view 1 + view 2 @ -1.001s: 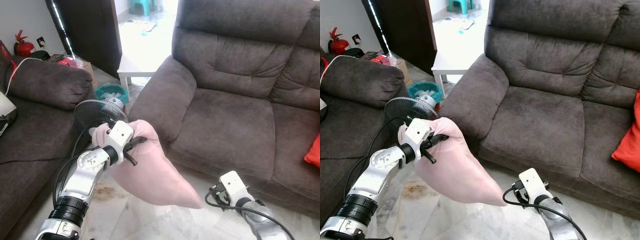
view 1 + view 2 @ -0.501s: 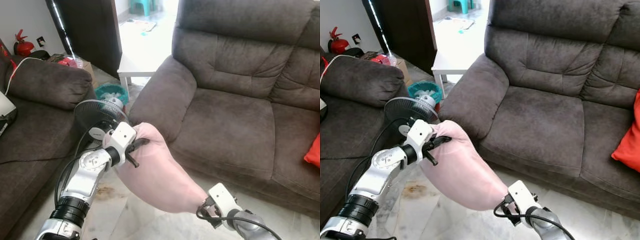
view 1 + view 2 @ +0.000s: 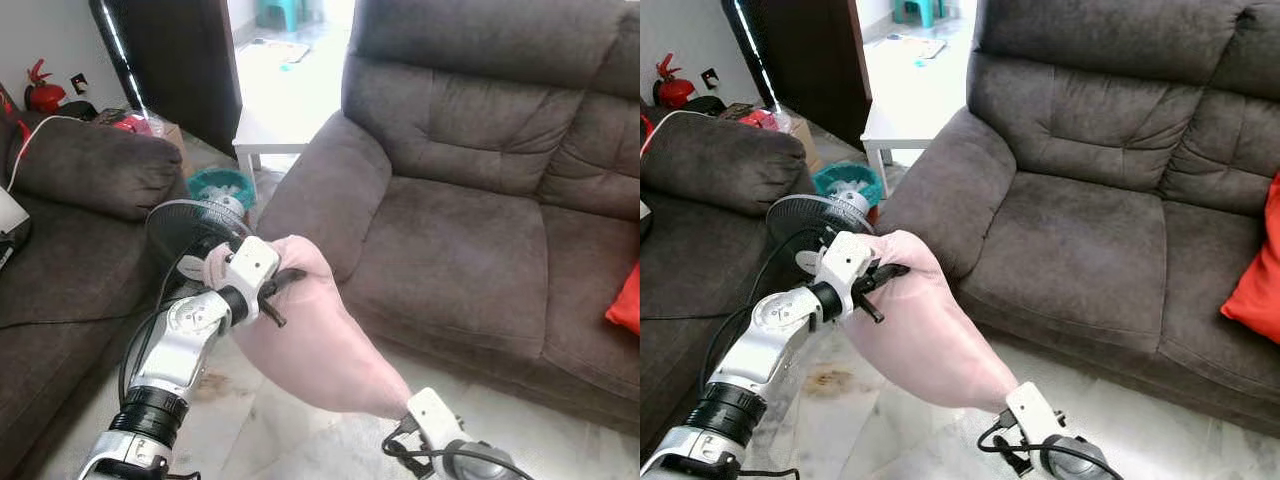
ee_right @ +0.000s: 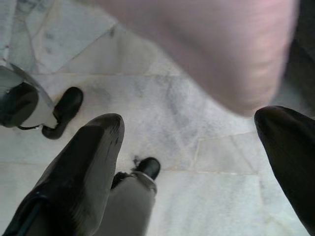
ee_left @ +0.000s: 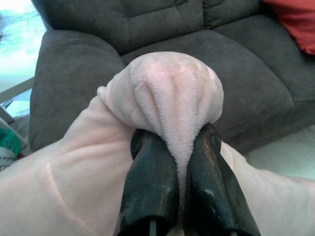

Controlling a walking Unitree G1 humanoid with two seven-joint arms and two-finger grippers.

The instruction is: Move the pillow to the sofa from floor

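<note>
Left gripper (image 5: pixel 179 162) clamps a bunched corner of the soft pink fleece pillow (image 3: pixel 320 345), held above the marble floor (image 3: pixel 880 430) beside the dark grey fabric sofa (image 3: pixel 470 200). Right gripper (image 4: pixel 197 142) spread wide beneath the pillow's lower end.

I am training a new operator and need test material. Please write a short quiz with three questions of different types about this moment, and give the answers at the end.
1. True or false: the left gripper is shut on a bunched corner of the pink pillow.
2. Multiple choice: where is the red cushion?
A. On the floor
B. On the right part of the dark grey sofa
C. On the small white table
3. Fill in: the fingers of the right gripper are ____, with the marble floor seen between them.

Key: 1 true; 2 B; 3 open
</note>
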